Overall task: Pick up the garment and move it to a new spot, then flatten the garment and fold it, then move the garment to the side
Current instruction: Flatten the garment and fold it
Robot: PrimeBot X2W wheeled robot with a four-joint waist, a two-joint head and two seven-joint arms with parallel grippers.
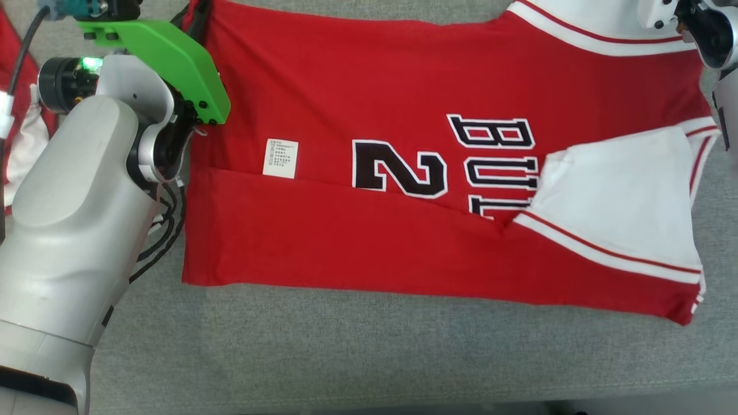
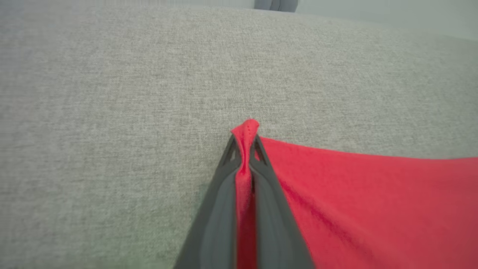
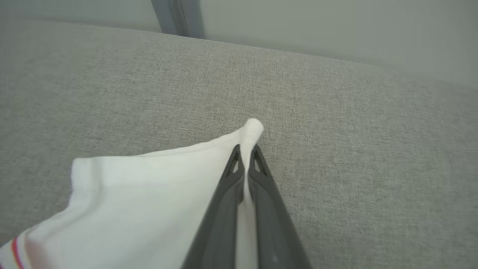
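- red jersey garment [image 1: 403, 86] lies spread on the grey bench [image 1: 346, 357], near long edge already folded over.
- left claw [image 2: 244, 147] pinches a red corner; right claw [image 3: 246, 151] pinches a white corner.
- likely left: far-edge fold, then move aside.

Left arm [image 1: 69, 230], right arm [image 1: 712, 34]: jaws clamped.

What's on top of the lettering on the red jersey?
The jersey has its lower edge folded up over it, and a white flap covers the lettering at one end. The hidden parts cannot be read.
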